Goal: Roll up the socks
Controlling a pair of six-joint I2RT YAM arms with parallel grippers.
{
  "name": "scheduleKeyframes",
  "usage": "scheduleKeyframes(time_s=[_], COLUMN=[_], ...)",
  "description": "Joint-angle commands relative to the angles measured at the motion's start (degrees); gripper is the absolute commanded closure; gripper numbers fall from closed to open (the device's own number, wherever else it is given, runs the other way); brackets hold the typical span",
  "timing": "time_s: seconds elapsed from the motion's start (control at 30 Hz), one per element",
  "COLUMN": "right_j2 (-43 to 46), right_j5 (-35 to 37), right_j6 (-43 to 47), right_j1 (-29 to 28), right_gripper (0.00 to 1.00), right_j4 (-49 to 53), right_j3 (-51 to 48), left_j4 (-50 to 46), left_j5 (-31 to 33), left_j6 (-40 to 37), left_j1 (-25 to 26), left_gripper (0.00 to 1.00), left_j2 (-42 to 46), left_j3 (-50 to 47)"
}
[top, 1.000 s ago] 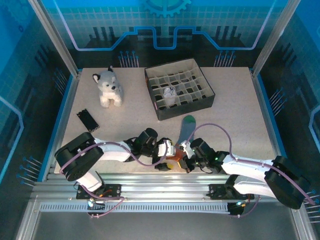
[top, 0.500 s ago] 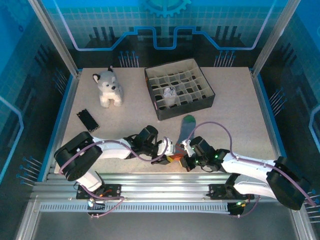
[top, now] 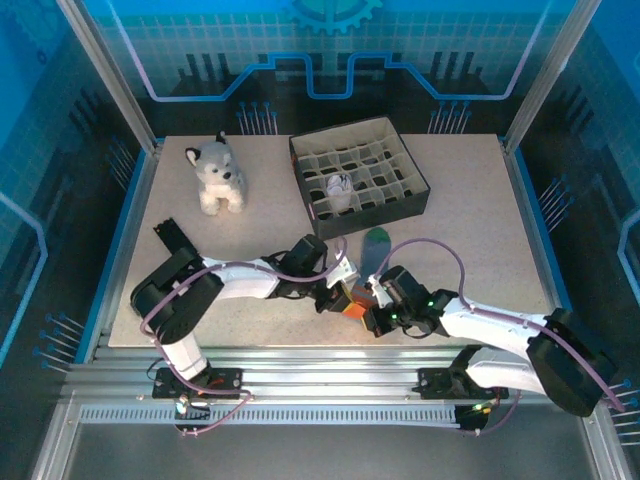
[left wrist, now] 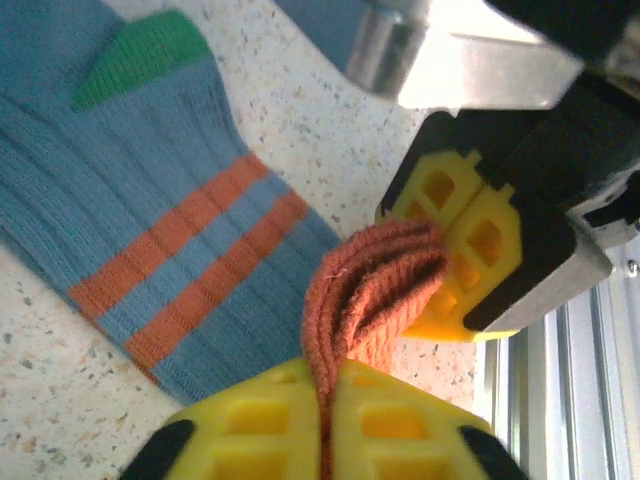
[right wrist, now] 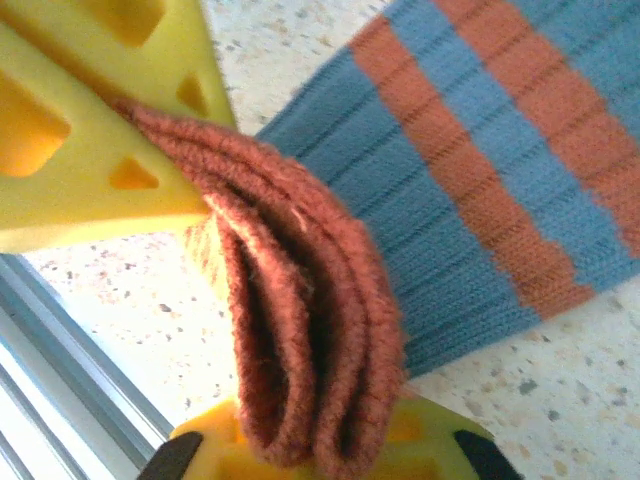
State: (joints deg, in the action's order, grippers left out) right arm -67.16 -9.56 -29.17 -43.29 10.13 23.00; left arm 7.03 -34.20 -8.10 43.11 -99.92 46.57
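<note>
A: How does the left gripper (left wrist: 322,405) stand?
B: Clamped tight. Its yellow pads (left wrist: 400,430) pinch the orange-red cuff (left wrist: 365,290) of the grey-blue sock (left wrist: 130,180), and the cuff stands up off the table (top: 480,230) in a fold.
A: And the right gripper (right wrist: 320,445)?
B: Closed too, on the same folded cuff, just beside the left one.
A: Where does the rest of the sock lie?
B: Flat on the table near its front edge, between the two arms, green toe (top: 377,238) pointing towards the divided box (top: 395,213). A white sock (top: 339,184) sits bundled in one compartment there.
</note>
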Motion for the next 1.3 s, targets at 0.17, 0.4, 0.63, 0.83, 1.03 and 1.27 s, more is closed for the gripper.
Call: scheduleKeyframes(time_s=[0.17,0.4,0.63,0.83,1.03,1.27], right_j2=[4.6,9.0,-1.1,-10.3,-13.0,-10.9], right_j5=[4.7,9.6,7.8,14.3,14.9,15.8], right_j6=[-3.8,-5.2,-6.5,-11.5,-12.9,-13.0], right_j1=[1.3,1.2,0.2,-1.0,-1.5,-1.4], right_gripper=[0.65,0.59,0.61,0.65,0.67,0.71], right_j4=[8.2,10.5,5.8,14.9,17.5,18.0], right_j3=[3.3,4.2,4.8,10.3,10.6,9.3], left_j4=[-12.5,-12.4,-11.7,-7.0,-3.4,-2.8], left_j5=[1.5,2.7,3.7,5.6,10.0,20.8], left_j6=[5.0,6.3,6.2,3.0,-4.9,-3.1], left_j1=[-0.4,0.0,1.2,1.8,1.7,1.6], left_gripper=[1.00,0.99,0.97,0.84,0.05,0.01], left_j2=[-6.5,-8.1,-9.2,-5.1,5.8,13.9], left_j3=[7.7,8.0,9.0,4.7,-1.2,-1.9])
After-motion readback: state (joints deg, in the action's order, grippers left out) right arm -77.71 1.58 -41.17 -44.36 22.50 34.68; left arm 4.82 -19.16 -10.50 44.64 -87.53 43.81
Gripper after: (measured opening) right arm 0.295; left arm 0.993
